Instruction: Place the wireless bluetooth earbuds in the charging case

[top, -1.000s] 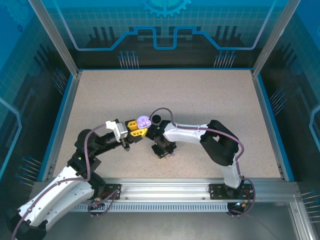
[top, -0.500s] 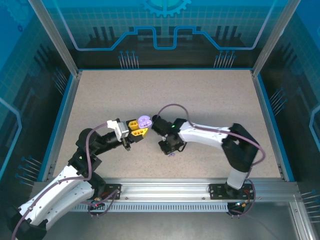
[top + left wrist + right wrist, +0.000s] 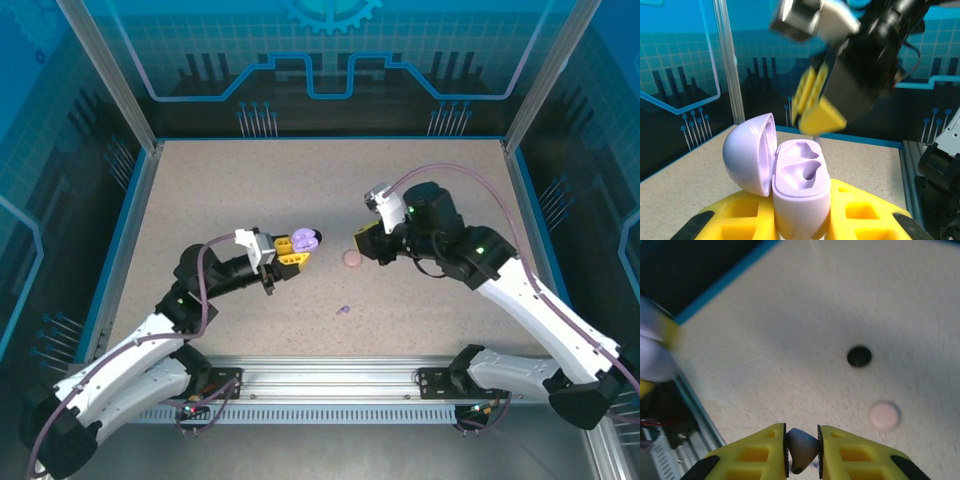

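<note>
Low in the left wrist view, the open purple case (image 3: 799,175) is gripped upright by the left gripper (image 3: 800,215), its sockets exposed for loading. At bottom centre of the right wrist view, a purple earbud (image 3: 800,447) is pinched by the right gripper (image 3: 802,442), likely for insertion.

The open round lilac plastic charging case (image 3: 800,185) looks smooth, with a soft satin sheen, as does the small pale purple plastic earbud (image 3: 801,452). The jaws gripping them are matt yellow moulded plastic. The speckled beige worktop (image 3: 453,178) is matt and finely grainy. The silver metal frame rail (image 3: 330,375) looks brushed and ribbed.
</note>
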Available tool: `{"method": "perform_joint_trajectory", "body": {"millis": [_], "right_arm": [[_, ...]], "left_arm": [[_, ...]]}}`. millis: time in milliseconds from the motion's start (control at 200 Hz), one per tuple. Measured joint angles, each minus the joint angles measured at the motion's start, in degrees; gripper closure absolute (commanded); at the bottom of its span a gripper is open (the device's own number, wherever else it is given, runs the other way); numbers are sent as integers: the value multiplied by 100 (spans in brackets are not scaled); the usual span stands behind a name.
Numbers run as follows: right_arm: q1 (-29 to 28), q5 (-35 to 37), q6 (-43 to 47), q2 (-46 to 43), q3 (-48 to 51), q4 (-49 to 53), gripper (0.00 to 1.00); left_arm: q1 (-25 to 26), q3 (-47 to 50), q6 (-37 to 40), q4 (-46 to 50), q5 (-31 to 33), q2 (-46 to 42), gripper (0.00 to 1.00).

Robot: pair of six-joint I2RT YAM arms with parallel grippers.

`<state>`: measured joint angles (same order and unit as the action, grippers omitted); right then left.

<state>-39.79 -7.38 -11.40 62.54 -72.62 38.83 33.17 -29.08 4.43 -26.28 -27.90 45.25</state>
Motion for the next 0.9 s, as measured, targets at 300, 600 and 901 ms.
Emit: {"method": "perform_joint_trajectory", "body": {"millis": [300, 600, 901], "right_arm": [[-391, -262, 933, 162, -1054, 68, 79], [-1121, -74, 1576, 793, -1513, 195, 79], [-1375, 358, 1899, 1180, -1674, 326, 79]], "left_arm": [[2, 0, -289, -422, -302, 415, 93], [2, 0, -304, -573, -411, 463, 93], [7, 0, -304, -575, -411, 468, 93]]}}
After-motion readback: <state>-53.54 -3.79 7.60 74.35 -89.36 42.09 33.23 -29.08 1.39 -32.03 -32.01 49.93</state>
